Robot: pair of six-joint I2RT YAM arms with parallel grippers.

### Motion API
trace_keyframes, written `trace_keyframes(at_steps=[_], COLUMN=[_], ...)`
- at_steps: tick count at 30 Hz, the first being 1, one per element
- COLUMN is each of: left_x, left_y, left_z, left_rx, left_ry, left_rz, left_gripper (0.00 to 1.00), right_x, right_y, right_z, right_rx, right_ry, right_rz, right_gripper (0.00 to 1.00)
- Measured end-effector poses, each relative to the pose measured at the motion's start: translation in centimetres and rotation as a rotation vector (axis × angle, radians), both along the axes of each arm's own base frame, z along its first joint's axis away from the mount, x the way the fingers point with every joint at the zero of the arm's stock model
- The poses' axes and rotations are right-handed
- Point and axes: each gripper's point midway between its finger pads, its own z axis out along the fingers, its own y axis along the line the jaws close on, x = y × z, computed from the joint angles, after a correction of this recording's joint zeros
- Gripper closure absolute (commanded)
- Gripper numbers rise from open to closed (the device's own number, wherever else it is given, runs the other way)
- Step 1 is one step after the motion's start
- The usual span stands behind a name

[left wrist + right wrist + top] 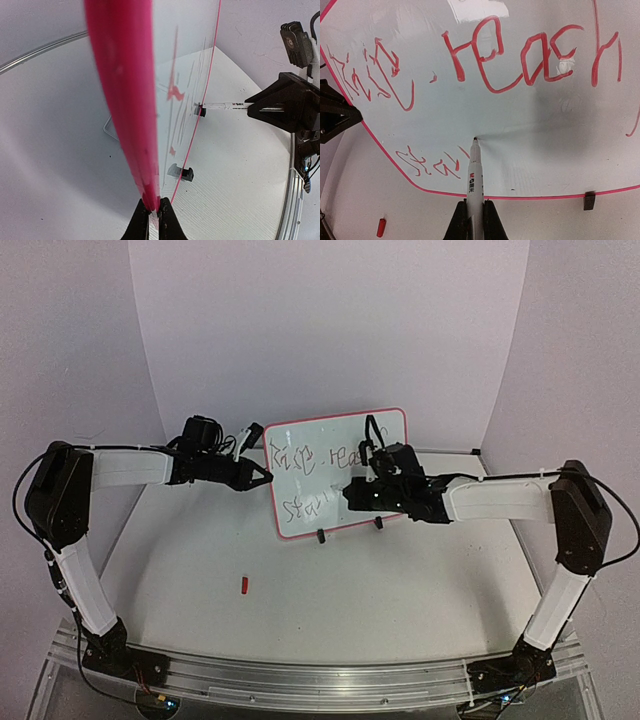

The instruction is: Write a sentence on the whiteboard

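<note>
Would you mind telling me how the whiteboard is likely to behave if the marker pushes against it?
Likely tippy: the whiteboard stands nearly upright on just two small clip feet. Edge-on it looks thin, so probably light and easily shoved; the left gripper pinching its edge seems to brace it. Its glossy face may let the marker tip skid.

The whiteboard [530,120] has a smooth, glossy white face that throws back a bright patch of light. Its thin frame [125,100] looks like shiny pink-red plastic, and its 2 feet [320,536] like matt black plastic. The marker [475,175] has a smooth white plastic barrel. The left gripper [155,206] and right gripper [474,209] are matt black. The table [240,190] is matt white with fine ribbing, and the rail [300,677] looks like brushed metal.
</note>
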Motion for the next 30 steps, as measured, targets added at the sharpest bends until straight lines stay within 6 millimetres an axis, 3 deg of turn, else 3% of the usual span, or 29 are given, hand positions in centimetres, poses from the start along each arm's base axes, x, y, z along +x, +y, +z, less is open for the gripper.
trace_keyframes(at_steps=[12,30], left_x=[0.0,0.0], left_y=[0.0,0.0], left_z=[0.0,0.0], left_rx=[0.0,0.0], left_ry=[0.0,0.0], left_rz=[0.0,0.0], left_gripper=[1.0,1.0], right_x=[-0.7,-1.7], right_y=[1.7,-0.1], right_z=[-2.0,-5.1], right_rx=[0.011,-0.04], right_ry=[0.064,0.118], right_rz=[0.09,0.047], right_gripper=[1.0,1.0])
